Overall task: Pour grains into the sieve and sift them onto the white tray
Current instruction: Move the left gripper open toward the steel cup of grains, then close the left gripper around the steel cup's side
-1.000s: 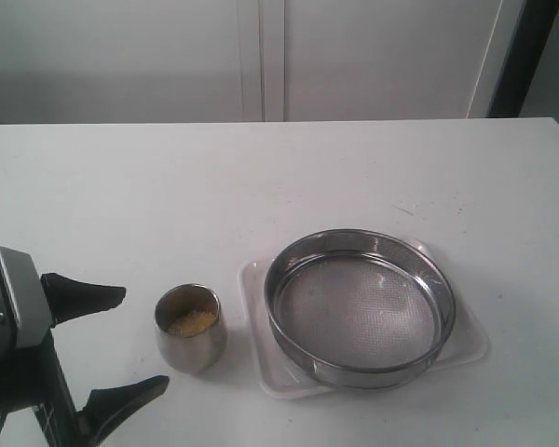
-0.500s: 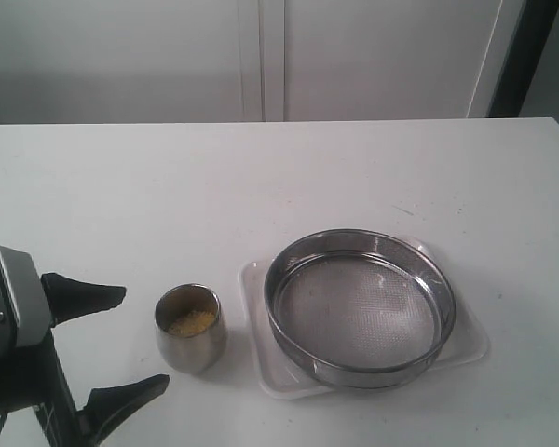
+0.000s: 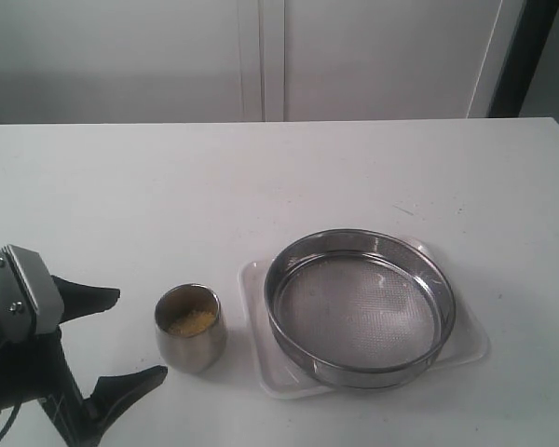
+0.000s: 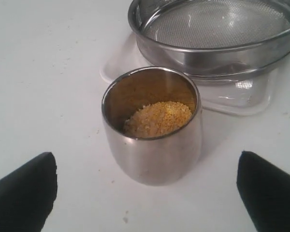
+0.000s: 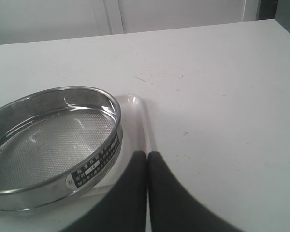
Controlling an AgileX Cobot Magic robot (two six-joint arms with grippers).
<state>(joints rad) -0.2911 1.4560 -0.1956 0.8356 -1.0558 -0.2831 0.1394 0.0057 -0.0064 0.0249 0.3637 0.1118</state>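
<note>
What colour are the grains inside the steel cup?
Yellow-orange, with some paler bits; the grains show best in the left wrist view.

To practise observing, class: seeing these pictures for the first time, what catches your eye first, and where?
A wide round steel sieve with a mesh bottom, empty, sits on a flat white plastic tray. Left of it in the exterior view stands a small rounded steel cup holding yellow-orange grains, and the black left claw gapes open beside it.
</note>
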